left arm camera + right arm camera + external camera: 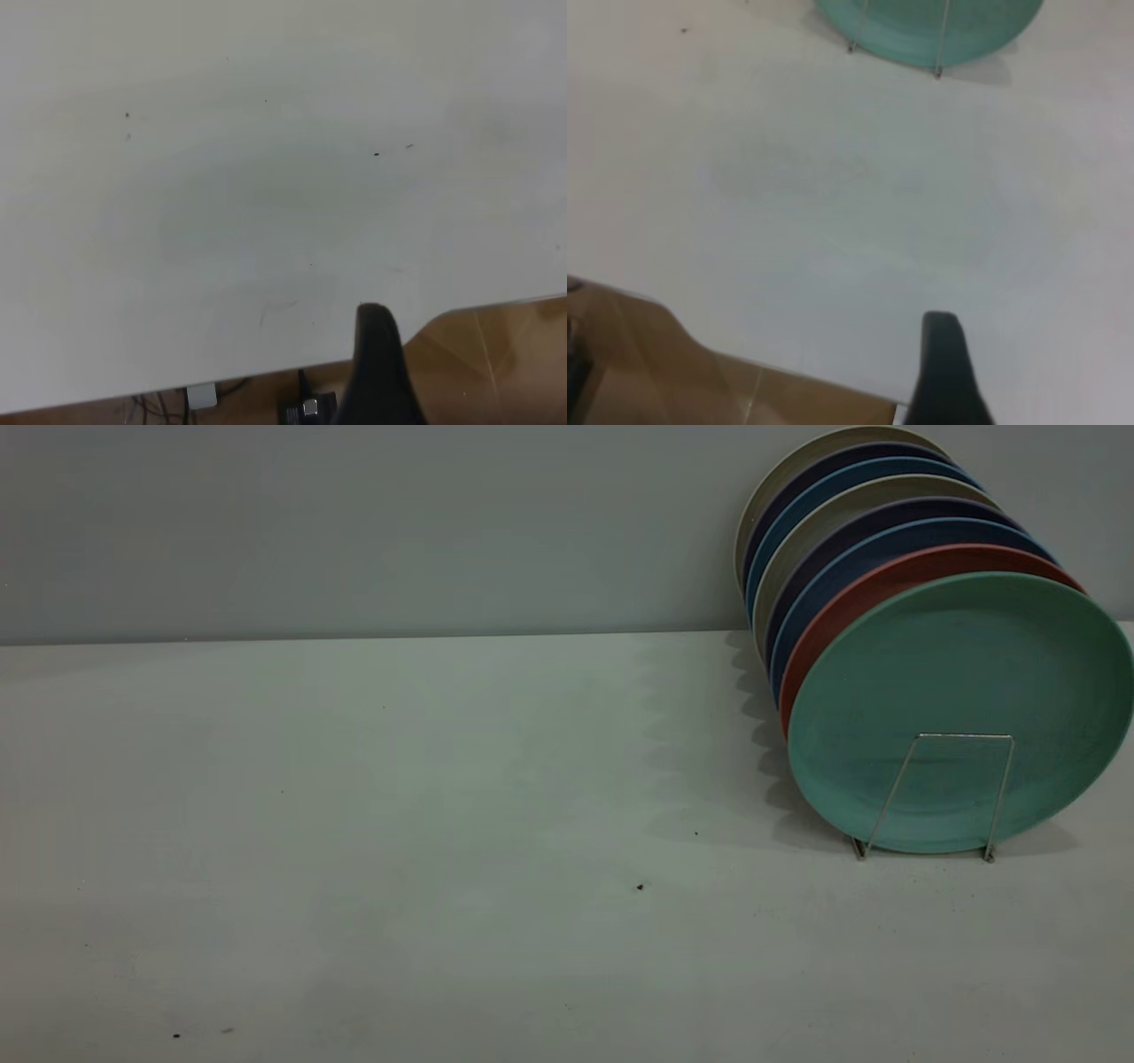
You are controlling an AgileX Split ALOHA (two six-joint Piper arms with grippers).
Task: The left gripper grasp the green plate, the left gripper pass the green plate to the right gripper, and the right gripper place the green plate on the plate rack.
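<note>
There, at the right end of the pale surface (399, 850), we found the green plate (961, 708) standing on edge at the front of the plate rack (939, 797), its face turned toward the exterior camera and leaning back against the salmon-pink plate (873, 589) just behind it. Behind that one stood a row of blue plates (873, 549) and beige plates (815, 460), each resting against the next, reaching back toward the grey wall (354, 522). One squared wire loop of the rack rose in front of the green plate's lower half, its two feet on the surface. Neither arm showed in the exterior view. In each wrist view we saw only a single dark finger: the left gripper (376, 372) hung over the bare near edge of the surface, well apart from the rack, and the right gripper (943, 372) hung likewise, with the green plate (921, 27) beyond it. We could not tell whether either pair of fingers stood open or closed. A few dark specks (640, 887) dotted the surface.
</note>
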